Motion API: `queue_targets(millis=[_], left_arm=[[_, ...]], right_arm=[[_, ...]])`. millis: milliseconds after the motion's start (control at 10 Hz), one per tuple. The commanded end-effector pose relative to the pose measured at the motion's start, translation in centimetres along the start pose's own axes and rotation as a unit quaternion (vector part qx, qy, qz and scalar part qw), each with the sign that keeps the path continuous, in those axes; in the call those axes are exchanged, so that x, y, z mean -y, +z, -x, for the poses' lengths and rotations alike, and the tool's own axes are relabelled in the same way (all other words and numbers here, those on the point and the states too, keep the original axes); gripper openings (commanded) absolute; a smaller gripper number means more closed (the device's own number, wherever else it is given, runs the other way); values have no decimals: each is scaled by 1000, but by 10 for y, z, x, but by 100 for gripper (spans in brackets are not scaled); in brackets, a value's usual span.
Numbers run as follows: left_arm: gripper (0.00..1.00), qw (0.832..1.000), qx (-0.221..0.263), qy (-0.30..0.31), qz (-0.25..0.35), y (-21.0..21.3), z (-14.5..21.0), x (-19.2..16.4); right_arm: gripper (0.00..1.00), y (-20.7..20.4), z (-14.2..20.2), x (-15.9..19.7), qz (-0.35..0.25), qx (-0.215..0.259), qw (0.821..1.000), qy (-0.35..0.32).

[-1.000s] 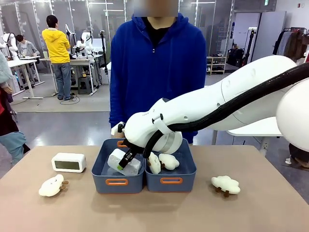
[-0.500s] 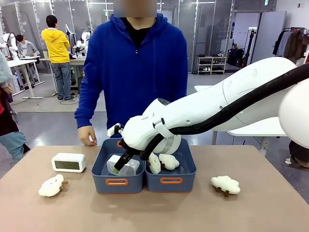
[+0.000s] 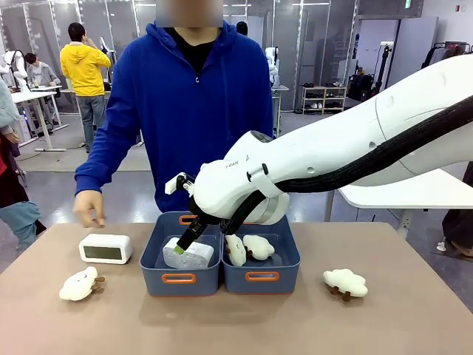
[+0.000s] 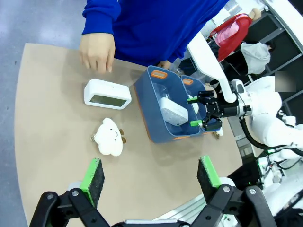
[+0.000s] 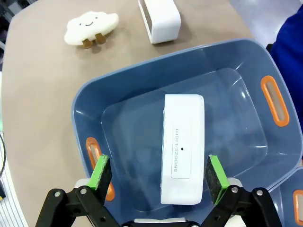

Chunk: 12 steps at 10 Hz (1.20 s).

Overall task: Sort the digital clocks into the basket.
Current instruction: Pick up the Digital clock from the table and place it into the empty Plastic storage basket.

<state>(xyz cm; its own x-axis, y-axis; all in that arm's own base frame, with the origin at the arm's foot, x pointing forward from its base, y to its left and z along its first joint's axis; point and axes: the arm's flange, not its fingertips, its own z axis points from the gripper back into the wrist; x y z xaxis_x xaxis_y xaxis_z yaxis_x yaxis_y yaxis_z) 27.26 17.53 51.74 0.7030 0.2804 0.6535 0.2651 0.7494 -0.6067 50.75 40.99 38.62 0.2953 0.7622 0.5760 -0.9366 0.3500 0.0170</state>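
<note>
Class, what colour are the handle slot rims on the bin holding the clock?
Orange rims on the blue-grey bin, clearest in the right wrist view.

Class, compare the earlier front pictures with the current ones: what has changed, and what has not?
The right tool let go of the digital clock, which settled flat in the basket. The person's hand moved left towards the other clock. That clock and the sheep toys stayed put.

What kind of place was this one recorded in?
Probably an open-plan robotics lab: a white robot arm works at a tan table shared with a person. Behind them are more workbenches with people at them, and glass partitions.
</note>
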Motion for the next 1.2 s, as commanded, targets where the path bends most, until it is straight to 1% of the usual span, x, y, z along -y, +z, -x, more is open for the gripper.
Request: queue_targets(millis=[0, 1000, 1100], left_arm=[[100, 1000, -4, -1, 1, 0, 0, 1], [100, 1000, -4, -1, 1, 0, 0, 1], [100, 1000, -4, -1, 1, 0, 0, 1]], right_arm=[[100, -23, -1, 7, -11, 3, 1000, -8], [100, -22, 0, 8, -15, 4, 1000, -9], [100, 21, -14, -10, -29, 24, 999, 30]])
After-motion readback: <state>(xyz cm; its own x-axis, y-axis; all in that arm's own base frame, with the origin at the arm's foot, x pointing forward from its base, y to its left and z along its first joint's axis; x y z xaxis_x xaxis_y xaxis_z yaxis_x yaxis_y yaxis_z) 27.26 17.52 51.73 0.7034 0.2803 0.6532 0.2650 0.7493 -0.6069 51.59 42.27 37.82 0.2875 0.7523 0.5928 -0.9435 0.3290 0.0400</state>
